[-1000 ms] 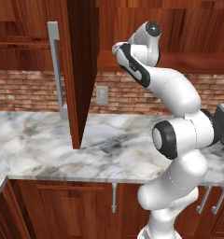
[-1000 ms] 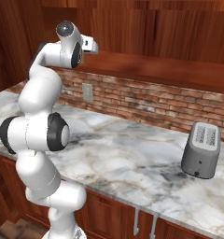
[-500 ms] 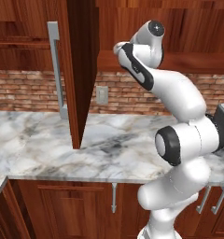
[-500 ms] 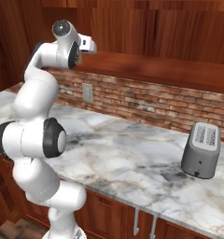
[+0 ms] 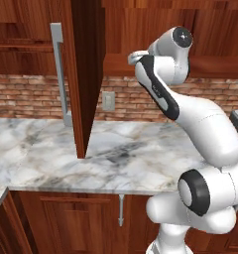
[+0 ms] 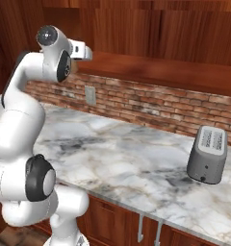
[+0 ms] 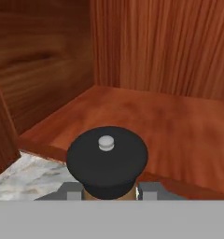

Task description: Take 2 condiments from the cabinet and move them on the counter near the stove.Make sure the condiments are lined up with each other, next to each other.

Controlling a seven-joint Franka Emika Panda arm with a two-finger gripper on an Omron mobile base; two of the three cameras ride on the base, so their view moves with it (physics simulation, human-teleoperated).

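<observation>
The brown shaker (image 7: 108,164), its dark round top with a pale knob facing the hand camera, sits clamped between the 2 fingertips (image 7: 149,190) of the tool (image 7: 109,192), which is closed tight on it. It is held at the front edge of the cabinet (image 7: 146,74) shelf, over the marble tabletop (image 5: 141,154). The open cabinet door (image 5: 86,74) hangs just left of the arm. A grey toaster (image 6: 208,154) stands well apart on the tabletop before the brick backsplash (image 6: 151,108).

no readable text
no lettering, labels, brands or numbers can be made out on any surface in these views.
</observation>
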